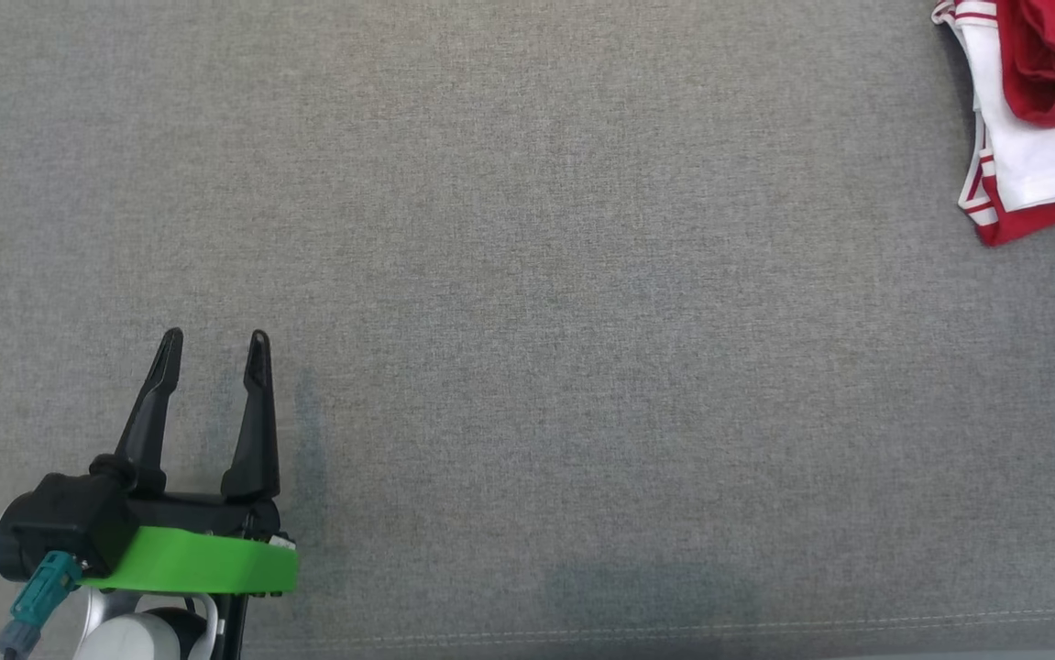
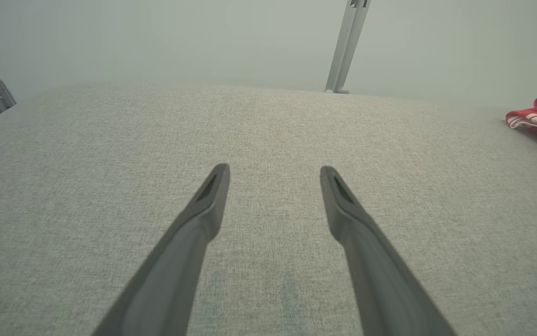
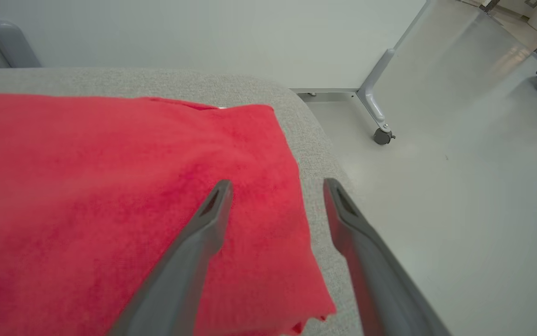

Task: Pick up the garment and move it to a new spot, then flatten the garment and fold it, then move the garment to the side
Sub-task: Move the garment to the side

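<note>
Hovering wide open and empty, the right gripper had one finger over the folded red garment, soft, fleecy and white-trimmed, lying by the rounded edge of the grey woven surface. The left gripper, likewise spread and empty, sat well apart from it.
</note>
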Robot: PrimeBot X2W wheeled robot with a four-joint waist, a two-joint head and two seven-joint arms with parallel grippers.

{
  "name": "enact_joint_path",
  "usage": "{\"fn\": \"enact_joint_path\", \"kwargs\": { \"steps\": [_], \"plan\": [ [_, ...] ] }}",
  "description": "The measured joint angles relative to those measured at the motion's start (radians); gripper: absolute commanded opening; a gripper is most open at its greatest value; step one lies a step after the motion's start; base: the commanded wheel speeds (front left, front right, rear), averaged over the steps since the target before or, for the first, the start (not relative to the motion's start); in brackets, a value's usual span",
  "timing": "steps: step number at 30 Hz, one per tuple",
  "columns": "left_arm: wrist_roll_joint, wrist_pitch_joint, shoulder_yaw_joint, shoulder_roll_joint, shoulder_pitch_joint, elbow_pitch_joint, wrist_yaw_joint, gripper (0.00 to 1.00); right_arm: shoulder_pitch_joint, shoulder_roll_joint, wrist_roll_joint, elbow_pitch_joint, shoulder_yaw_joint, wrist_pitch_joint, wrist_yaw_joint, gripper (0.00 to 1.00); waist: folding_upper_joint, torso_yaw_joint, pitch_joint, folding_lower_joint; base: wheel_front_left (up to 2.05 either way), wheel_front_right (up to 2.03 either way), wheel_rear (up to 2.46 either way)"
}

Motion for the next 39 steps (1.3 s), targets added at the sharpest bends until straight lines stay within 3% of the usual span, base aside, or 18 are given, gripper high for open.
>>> {"fn": "enact_joint_path", "kwargs": {
  "steps": [6,18,31,39],
  "plan": [
    [0.0,-0.001,-0.005,0.0,-0.009,0.013,-0.001,1.0,-0.034,0.015,-0.004,-0.015,-0.014,-0.069,-0.001,1.0,0.0,-0.022,-0.031,0.0,0.0,0.0,0.0],
    [-0.024,-0.011,-0.017,-0.034,-0.03,0.083,-0.01,1.0,-0.034,0.15,-0.027,-0.131,-0.012,-0.103,0.01,1.0,0.0,-0.084,-0.149,0.0,0.0,0.0,0.0],
    [-0.031,-0.028,0.025,-0.055,-0.028,0.184,0.028,1.0,0.149,0.28,-0.054,-0.39,-0.105,-0.103,0.019,1.0,0.0,-0.154,-0.324,-0.0001,0.0,0.0,0.0],
    [-0.043,-0.028,0.027,-0.067,0.005,0.193,0.04,1.0,0.317,0.299,-0.119,-0.521,-0.164,-0.103,0.007,1.0,0.0,-0.18,-0.421,-0.0001,0.0,0.0,0.0]
  ]
}}
